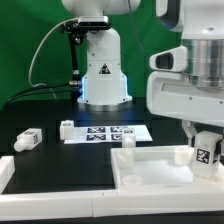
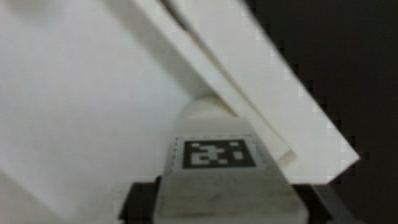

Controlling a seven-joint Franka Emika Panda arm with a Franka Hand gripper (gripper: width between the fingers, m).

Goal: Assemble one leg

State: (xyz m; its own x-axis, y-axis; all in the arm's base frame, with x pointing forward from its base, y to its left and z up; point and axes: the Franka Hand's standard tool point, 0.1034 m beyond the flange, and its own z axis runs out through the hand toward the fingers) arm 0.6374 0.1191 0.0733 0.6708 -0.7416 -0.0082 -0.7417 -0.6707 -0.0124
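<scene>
My gripper (image 1: 205, 140) is at the exterior view's right, shut on a leg (image 1: 206, 153), a small white block with a black-and-white tag. It holds the leg over the right corner of the large white tray (image 1: 150, 172). In the wrist view the leg (image 2: 217, 160) sits between my dark fingers (image 2: 146, 202), tag facing the camera, with the gripper (image 2: 217, 198) close above the tray's raised rim (image 2: 249, 90). Whether the leg touches the tray is hidden.
The marker board (image 1: 105, 132) lies mid-table in front of the robot base (image 1: 102, 75). Loose legs lie at the left (image 1: 27, 140), by the board's left end (image 1: 67, 128) and behind the tray (image 1: 127, 140). A white peg (image 1: 180, 155) stands inside the tray, at its back right corner.
</scene>
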